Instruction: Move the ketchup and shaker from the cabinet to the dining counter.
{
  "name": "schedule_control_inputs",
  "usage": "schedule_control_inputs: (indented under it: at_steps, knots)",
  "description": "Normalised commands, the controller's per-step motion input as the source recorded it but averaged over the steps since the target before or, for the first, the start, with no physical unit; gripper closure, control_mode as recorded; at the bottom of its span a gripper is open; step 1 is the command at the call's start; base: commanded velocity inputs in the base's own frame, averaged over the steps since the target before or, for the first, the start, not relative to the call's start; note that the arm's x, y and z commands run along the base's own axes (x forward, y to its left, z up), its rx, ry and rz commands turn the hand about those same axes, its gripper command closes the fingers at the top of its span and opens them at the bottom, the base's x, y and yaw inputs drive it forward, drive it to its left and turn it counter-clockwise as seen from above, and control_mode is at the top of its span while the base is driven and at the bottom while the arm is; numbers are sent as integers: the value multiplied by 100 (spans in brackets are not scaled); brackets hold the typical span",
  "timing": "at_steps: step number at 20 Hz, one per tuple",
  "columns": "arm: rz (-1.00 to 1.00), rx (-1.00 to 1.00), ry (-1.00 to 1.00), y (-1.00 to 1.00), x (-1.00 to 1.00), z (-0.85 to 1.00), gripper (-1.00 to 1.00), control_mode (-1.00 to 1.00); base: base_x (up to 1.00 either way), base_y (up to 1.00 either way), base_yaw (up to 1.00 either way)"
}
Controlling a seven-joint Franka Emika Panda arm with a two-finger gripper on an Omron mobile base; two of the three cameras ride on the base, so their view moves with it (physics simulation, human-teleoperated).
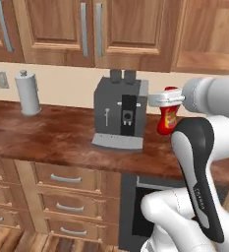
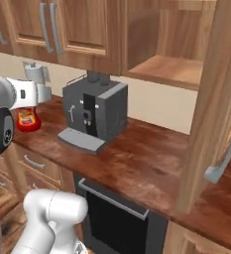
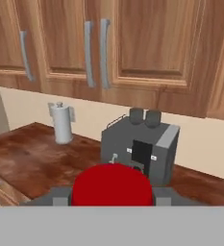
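1. Gripper (image 1: 166, 100) clamped on the ketchup (image 1: 167, 121) near its cap, at centre right of the left base view; bottle hanging below the fingers, clear of the wood-topped wall counter (image 1: 52, 138) underneath.
2. Same grip at upper left of the right base view, red body with yellowish label (image 2: 27, 119) just under the white hand.
3. In the hand view, red cap (image 3: 112, 187) at bottom centre between the grey fingers (image 3: 60, 198), coffee machine (image 3: 142, 149) just behind it, paper towel roll (image 3: 62, 124) at left.
4. Cabinet (image 2: 171, 67) standing open at upper right of the right base view, its visible shelf bare; opened door (image 2: 213, 99) edge-on down the right side.
5. Step in hand, by the look of it: carrying the ketchup away from the cabinet, first of two deliveries.
6. Shaker and dining counter not to be made out from here.
7. Next move calls for a firm hold, bottle kept clear of the coffee machine, and probably a turn or drive of the base toward the island before setting down upright.
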Motion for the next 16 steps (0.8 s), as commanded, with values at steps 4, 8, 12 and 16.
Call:
schedule_control_inputs:
  at_steps: [4, 8, 12, 16]
  knots:
    - [0, 0, 0, 0, 0, 0, 100, 100, -19, 35, 76]
    - [0, 0, 0, 0, 0, 0, 100, 100, -2, 47, 68]
    - [0, 0, 0, 0, 0, 0, 100, 100, 2, 49, 62]
    - [0, 0, 0, 0, 0, 0, 100, 100, 20, 46, 53]
